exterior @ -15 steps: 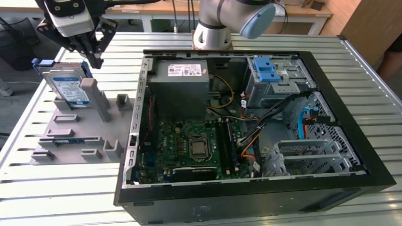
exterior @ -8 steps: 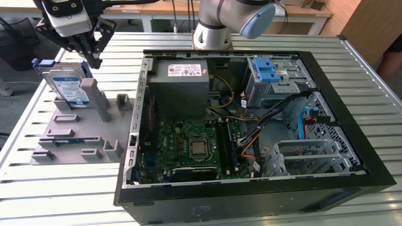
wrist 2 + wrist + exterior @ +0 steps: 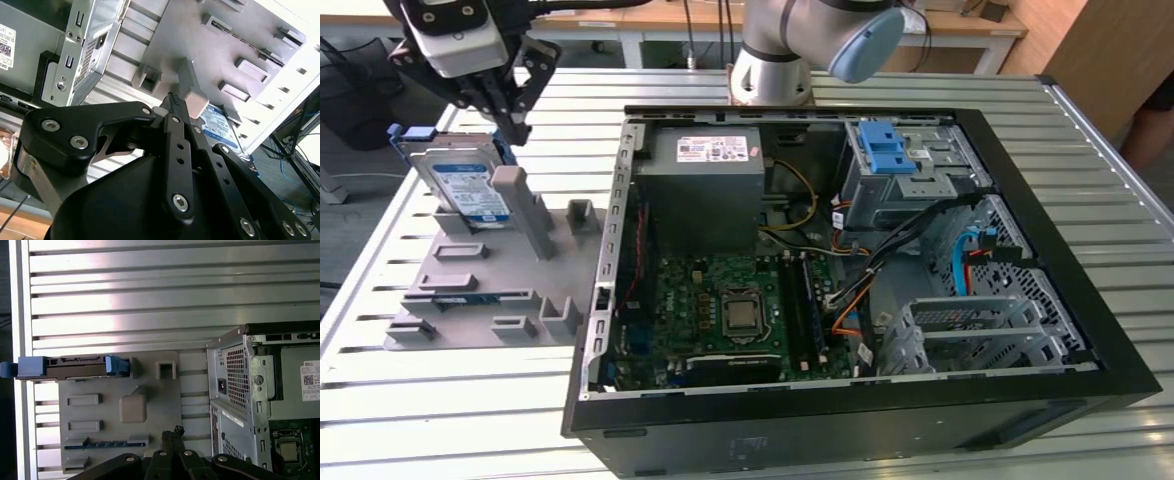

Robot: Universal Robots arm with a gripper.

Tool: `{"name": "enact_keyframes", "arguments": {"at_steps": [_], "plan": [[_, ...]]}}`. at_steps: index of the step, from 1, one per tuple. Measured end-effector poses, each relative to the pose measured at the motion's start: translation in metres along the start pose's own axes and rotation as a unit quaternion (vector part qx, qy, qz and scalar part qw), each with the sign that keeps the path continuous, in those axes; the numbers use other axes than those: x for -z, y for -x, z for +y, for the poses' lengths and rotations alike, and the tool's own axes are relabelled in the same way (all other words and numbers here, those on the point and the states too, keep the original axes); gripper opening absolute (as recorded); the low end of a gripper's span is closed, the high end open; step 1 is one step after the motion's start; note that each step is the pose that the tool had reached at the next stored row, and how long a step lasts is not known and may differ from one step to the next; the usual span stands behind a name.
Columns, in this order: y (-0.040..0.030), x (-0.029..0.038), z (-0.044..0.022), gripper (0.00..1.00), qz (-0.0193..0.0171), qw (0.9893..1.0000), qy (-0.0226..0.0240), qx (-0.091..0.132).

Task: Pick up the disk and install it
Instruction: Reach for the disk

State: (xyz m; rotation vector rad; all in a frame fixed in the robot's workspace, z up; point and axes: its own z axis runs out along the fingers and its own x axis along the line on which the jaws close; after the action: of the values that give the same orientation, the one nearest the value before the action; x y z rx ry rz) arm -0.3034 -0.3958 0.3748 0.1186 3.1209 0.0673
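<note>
The disk [image 3: 464,180] stands upright on its edge in a slot of the grey fixture block [image 3: 480,290], silver with a white-and-blue label and a blue carrier. The first wrist view sees the disk [image 3: 75,367] edge-on; in the second wrist view the disk [image 3: 220,127] shows its label behind the fingers. My gripper [image 3: 516,128] hangs just above the disk's top corner on the exterior view's right, apart from it. Its black fingers meet at the tips, shut with nothing between them, in both wrist views [image 3: 172,98] [image 3: 172,432].
The open computer case [image 3: 1067,250] lies on the slatted metal table [image 3: 427,420] to the exterior view's right of the fixture. Inside it are a drive cage with a blue latch [image 3: 901,160], a power supply [image 3: 707,180], a motherboard [image 3: 734,310] and cables.
</note>
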Motion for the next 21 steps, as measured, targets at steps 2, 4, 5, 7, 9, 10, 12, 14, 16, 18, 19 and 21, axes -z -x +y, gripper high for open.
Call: {"name": "enact_keyframes", "arguments": {"at_steps": [2, 4, 5, 7, 9, 10, 12, 14, 16, 18, 19, 21], "plan": [[-0.0019, -0.0001, 0.0011, 0.11, 0.0001, 1.0000, -0.0001, 0.000], [-0.0040, -0.0004, 0.0029, 0.11, 0.0000, 1.0000, 0.0000, 0.000], [-0.0049, -0.0007, 0.0045, 0.11, 0.0000, 1.0000, -0.0002, 0.000], [-0.0071, -0.0013, 0.0080, 0.11, 0.0000, 1.0000, -0.0005, 0.000], [-0.0092, -0.0017, 0.0101, 0.11, 0.0000, 1.0000, -0.0005, 0.000], [-0.0100, -0.0019, 0.0110, 0.11, 0.0003, 1.0000, -0.0005, 0.000], [-0.0113, -0.0022, 0.0123, 0.11, 0.0011, 1.0000, -0.0006, 0.000], [-0.0127, -0.0024, 0.0128, 0.11, 0.0017, 1.0000, -0.0007, 0.000], [-0.0140, -0.0027, 0.0133, 0.11, 0.0018, 1.0000, -0.0007, 0.000], [-0.0153, -0.0030, 0.0136, 0.11, 0.0019, 1.0000, -0.0007, 0.000], [-0.0159, -0.0031, 0.0137, 0.11, 0.0019, 1.0000, -0.0007, 0.000], [-0.0170, -0.0032, 0.0142, 0.11, 0.0022, 1.0000, -0.0008, 0.000]]}}
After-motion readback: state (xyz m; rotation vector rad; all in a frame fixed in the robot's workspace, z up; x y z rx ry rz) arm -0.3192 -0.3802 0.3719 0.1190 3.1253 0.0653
